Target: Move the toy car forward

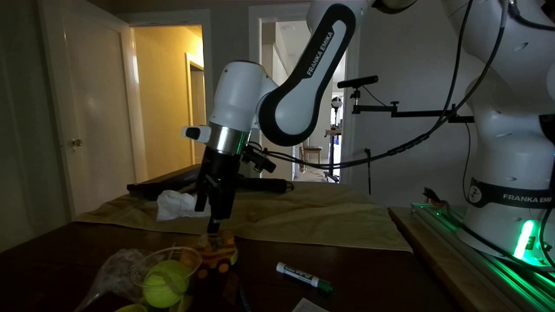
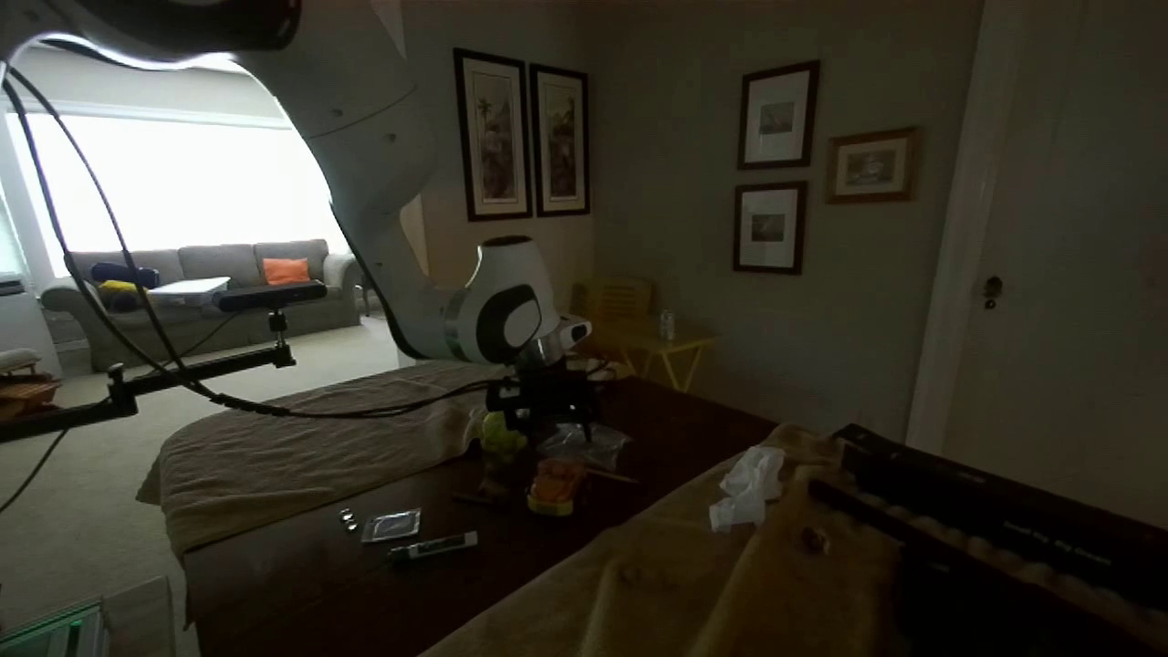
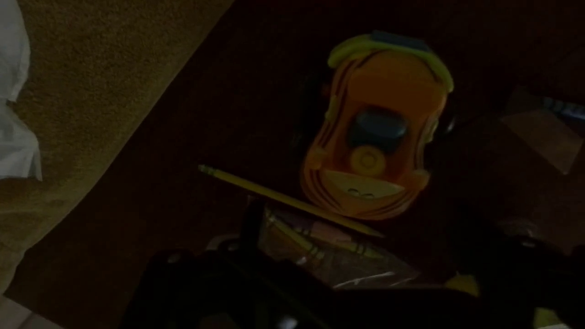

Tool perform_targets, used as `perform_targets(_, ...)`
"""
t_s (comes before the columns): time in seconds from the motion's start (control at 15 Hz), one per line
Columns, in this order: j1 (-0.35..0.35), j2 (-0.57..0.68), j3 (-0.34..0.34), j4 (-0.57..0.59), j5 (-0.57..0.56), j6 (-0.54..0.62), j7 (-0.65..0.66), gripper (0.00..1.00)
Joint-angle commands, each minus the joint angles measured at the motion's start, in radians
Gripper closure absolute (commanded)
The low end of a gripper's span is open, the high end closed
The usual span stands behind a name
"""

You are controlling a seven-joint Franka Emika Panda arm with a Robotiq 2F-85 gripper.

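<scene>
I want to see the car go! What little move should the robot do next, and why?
Perhaps slide the open gripper toward the toy car before lowering: in the wrist view the jaws hold nothing, and most of the car lies ahead of them, past a pencil.

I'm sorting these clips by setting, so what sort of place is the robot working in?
Most likely a room in a home: a grey sofa with an orange cushion stands in front of a bright window, and framed pictures hang on the walls.
</scene>
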Motion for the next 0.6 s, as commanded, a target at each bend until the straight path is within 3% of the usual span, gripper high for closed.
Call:
perform_targets(0.0, -0.09, 0.045, 0.101, 0.027, 0.075, 0.002, -0.133, 0.0)
perform_targets(0.2, -0.135, 0.076, 0.139, 0.043, 0.099, -0.022, -0.189, 0.0)
perform_targets(0.53, -0.153, 0.104, 0.143, 0.064, 0.11, -0.048, -0.214, 0.0)
